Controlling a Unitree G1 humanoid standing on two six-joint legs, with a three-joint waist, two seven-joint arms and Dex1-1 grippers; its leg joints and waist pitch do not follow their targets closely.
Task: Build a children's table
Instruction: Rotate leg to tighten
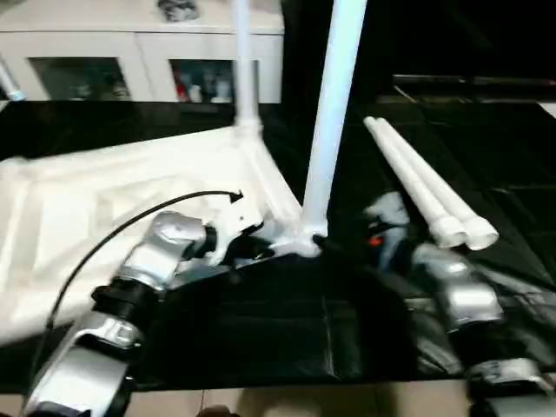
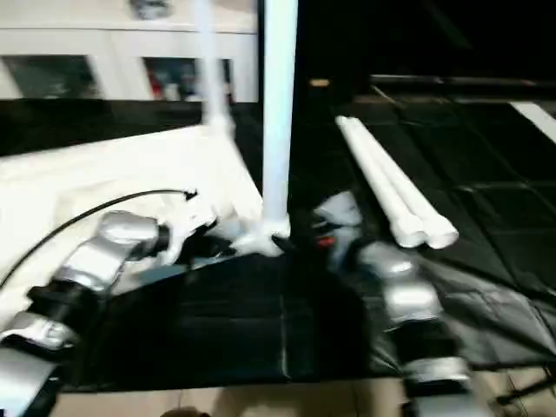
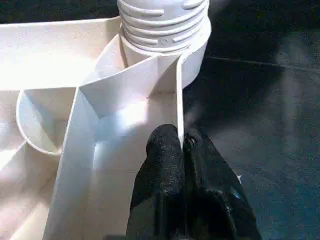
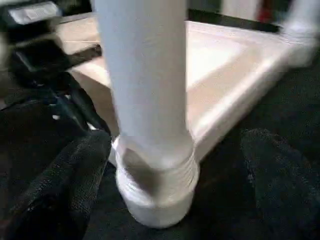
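The white table top lies upside down on the black mat, ribbed underside up. Two legs stand screwed into its corners: a far one and a near one. Two loose legs lie side by side on the mat to the right. My left gripper is shut on the thin rim wall of the table top, just beside the near leg's threaded base. My right gripper is open, one finger on each side of the near leg's base.
A white glass-door cabinet stands behind the mat. The black mat ends at a strip of pale floor near me. A black cable arcs over my left forearm.
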